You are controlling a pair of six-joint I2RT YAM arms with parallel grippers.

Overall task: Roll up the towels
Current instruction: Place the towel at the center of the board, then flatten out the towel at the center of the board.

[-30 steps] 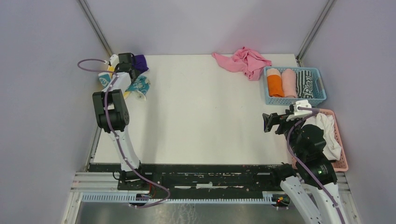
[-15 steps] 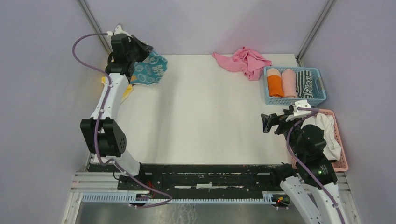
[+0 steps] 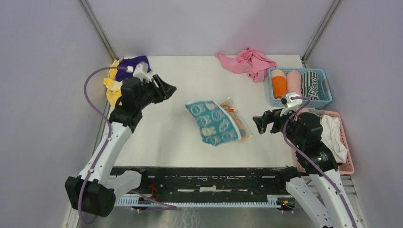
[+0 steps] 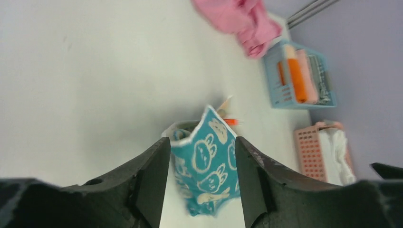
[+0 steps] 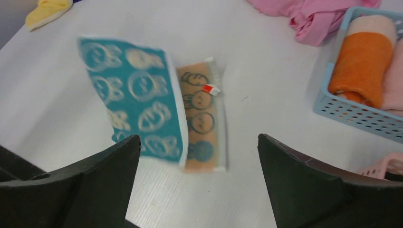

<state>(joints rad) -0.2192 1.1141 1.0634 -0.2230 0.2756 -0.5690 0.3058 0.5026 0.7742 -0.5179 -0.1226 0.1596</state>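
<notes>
A flat white table (image 3: 190, 80) is seen from above. A pink plastic mesh basket (image 3: 350, 152) holding white fabric and a blue plastic mesh basket (image 3: 299, 103) holding an orange, a pale pink and a striped roll are set along its right side. A crumpled pink cloth (image 3: 247, 61) is left at the far edge. The teal-and-white cloth towel printed with cartoon faces (image 3: 211, 122) is found near the middle of the table, well apart from both claws, with a tan strip of its reverse side exposed along the right. A plain yellow towel (image 3: 112, 86) and a plain purple towel (image 3: 130, 62) are heaped at the far left corner. The left gripper (image 3: 164, 88) is held above the table between that heap and the teal towel, its jaws part open and nothing gripped. The right gripper (image 3: 262, 124) is spread wide and is likewise empty. The step in hand is judged to be the laying-out of the teal towel, with rolling not yet begun. The cloth would next need to be flattened and an edge pinched. A small red tag is shown by all three views. From the left wrist view one corner appears raised, which is not clear from above, and whether the blurred cloth is settled cannot be told.
</notes>
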